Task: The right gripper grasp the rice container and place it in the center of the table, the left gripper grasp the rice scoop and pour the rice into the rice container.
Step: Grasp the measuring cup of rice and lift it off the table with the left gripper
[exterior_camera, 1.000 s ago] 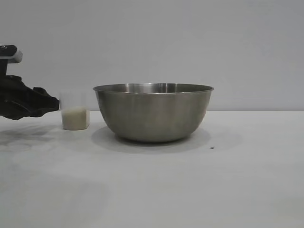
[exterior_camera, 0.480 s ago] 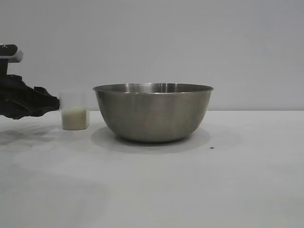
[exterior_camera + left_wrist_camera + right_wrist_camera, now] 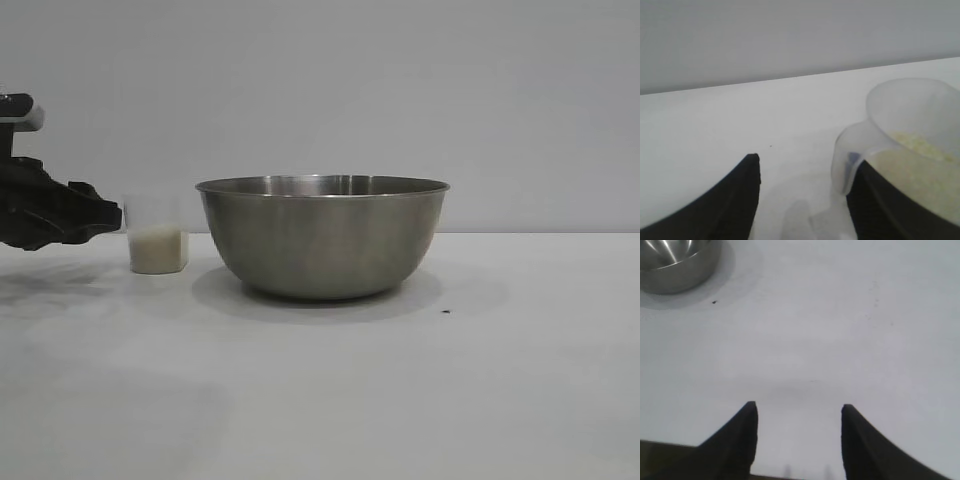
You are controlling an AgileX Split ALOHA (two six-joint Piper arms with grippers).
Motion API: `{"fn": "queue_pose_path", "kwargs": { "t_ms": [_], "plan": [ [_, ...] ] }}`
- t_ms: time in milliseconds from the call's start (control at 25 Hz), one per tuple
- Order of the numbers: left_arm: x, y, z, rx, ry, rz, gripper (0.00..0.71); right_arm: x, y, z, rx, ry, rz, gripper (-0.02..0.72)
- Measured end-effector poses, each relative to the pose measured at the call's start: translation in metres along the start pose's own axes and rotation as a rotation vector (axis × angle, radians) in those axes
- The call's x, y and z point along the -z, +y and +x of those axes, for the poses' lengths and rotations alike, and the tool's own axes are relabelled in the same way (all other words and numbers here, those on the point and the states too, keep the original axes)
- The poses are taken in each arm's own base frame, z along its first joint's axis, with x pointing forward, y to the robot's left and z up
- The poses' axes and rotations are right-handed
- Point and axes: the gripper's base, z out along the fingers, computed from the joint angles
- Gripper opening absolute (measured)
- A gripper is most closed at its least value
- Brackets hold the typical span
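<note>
The left hand [image 3: 802,172] stood with its two black fingers [image 3: 740,200] apart above the white tabletop [image 3: 730,125], and nothing was clamped between them. The clear plastic scoop [image 3: 900,135] sat right by one finger, its looped handle [image 3: 845,162] reaching into the gap between the fingers; whether it touched that finger could not be told. Off-white rice [image 3: 920,165] filled the lower part of the scoop, and a tiny dark speck [image 3: 771,146] marked the tabletop beyond the fingertips.

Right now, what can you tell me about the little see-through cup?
The rice scoop is a small cloudy-clear plastic cup with a loop handle on its side. It stands upright on the white table, just left of the steel bowl and apart from it. Off-white rice fills roughly its lower half. The left gripper is at its handle side, with open fingers.
</note>
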Motion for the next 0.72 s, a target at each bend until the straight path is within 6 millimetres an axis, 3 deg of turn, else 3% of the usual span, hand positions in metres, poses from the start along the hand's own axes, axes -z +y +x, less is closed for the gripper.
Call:
{"fn": "queue_pose_path", "kwargs": {
  "t_ms": [720],
  "plan": [
    [-0.0095,0.0024,0.0027,-0.003,-0.014,0.000,0.335,0.0000,0.0000,0.0000,0.000,0.000,0.000,0.328]
  ]
}}
